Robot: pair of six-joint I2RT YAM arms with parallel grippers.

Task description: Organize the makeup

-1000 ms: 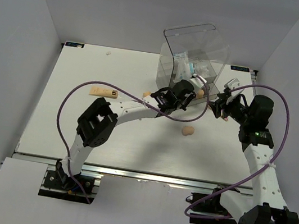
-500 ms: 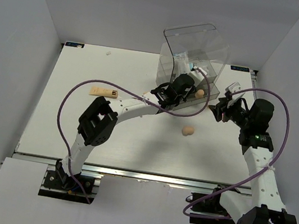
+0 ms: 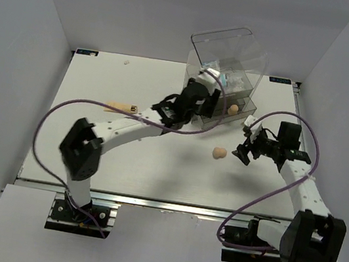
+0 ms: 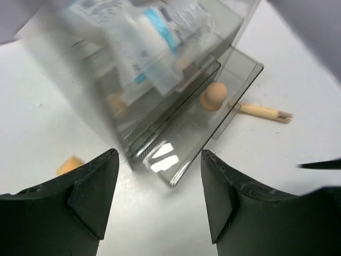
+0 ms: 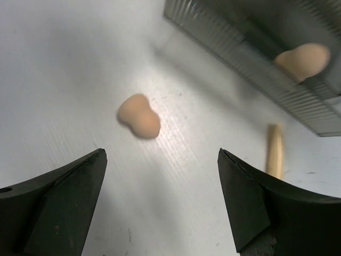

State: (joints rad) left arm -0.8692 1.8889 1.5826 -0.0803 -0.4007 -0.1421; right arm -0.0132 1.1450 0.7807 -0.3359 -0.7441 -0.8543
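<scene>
Your left gripper point(image 4: 160, 160) is hanging just at 6 o'clock of the clear drawer box point(image 3: 229, 56). Its fingers are standing wide apart with nothing between them. Your right gripper point(image 5: 161, 154) is gaping wide too and holding nothing. It is hovering over the table point(image 3: 90, 157) at about 5 o'clock from the box.

One peach sponge point(image 5: 139, 116) is lying on the bare table at 9 o'clock of the right gripper in the overhead view, near its fingers but not touching them. A second sponge point(image 4: 214, 96) is sitting in the pulled-out bottom drawer point(image 4: 242, 66). The thin peach stick point(image 4: 261, 111) is lying on the table just beside that drawer's outer edge. The clear packet point(image 4: 154, 37) with white-blue contents is resting inside the box, above the drawer.

The beige tube point(image 3: 120, 106) is lying at 8 o'clock, well apart from the box. What looks like a third sponge point(image 4: 69, 164) is peeking out beside the left finger, too blurred for you to be sure of.
</scene>
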